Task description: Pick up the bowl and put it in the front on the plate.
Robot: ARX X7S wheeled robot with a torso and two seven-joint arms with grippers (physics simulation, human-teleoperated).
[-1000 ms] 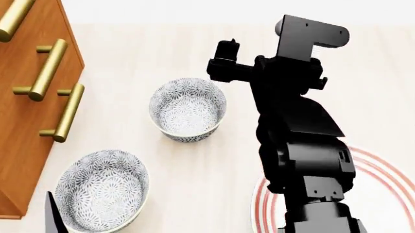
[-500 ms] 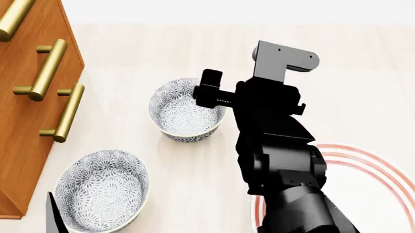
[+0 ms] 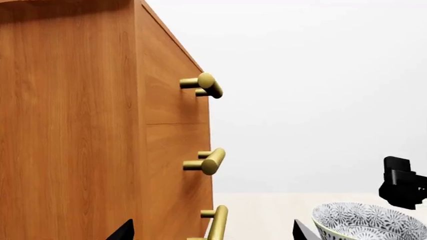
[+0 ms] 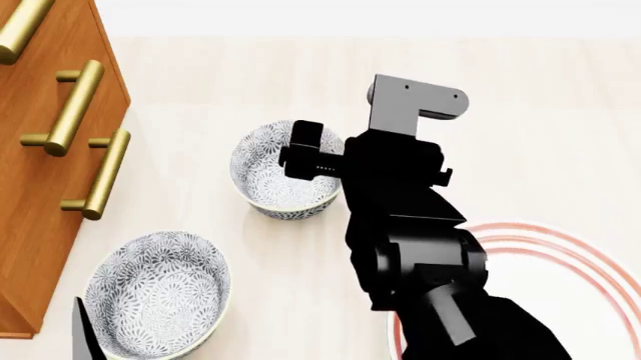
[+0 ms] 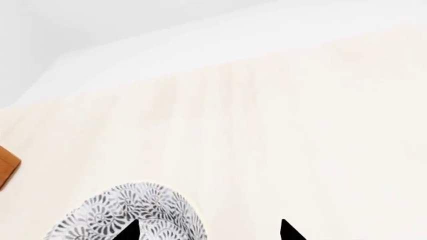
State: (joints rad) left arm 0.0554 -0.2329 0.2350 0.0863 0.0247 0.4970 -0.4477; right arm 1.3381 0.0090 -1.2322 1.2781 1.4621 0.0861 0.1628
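Two alike white bowls with a grey-blue floral pattern stand on the pale table: a far bowl (image 4: pixel 285 174) and a near bowl (image 4: pixel 155 294). The far bowl also shows in the right wrist view (image 5: pixel 127 212) and the left wrist view (image 3: pixel 370 224). My right arm (image 4: pixel 401 195) reaches over the far bowl's right rim. My right gripper (image 5: pixel 208 232) is open, with one fingertip (image 5: pixel 129 231) over the bowl's inside and the other over bare table. The red-ringed plate (image 4: pixel 561 251) lies at the near right, partly hidden by the arm. My left gripper (image 3: pixel 213 235) is open and holds nothing.
A wooden drawer cabinet (image 4: pixel 40 150) with brass bar handles (image 4: pixel 75 109) stands along the left, close to the near bowl. The same cabinet (image 3: pixel 100 125) fills the left half of the left wrist view. A black part of my left arm (image 4: pixel 85 334) shows at the bottom left.
My right arm has moved left and nearer, from beside the far bowl to over its right rim, uncovering more of the plate. The bowls and the left arm have not moved.
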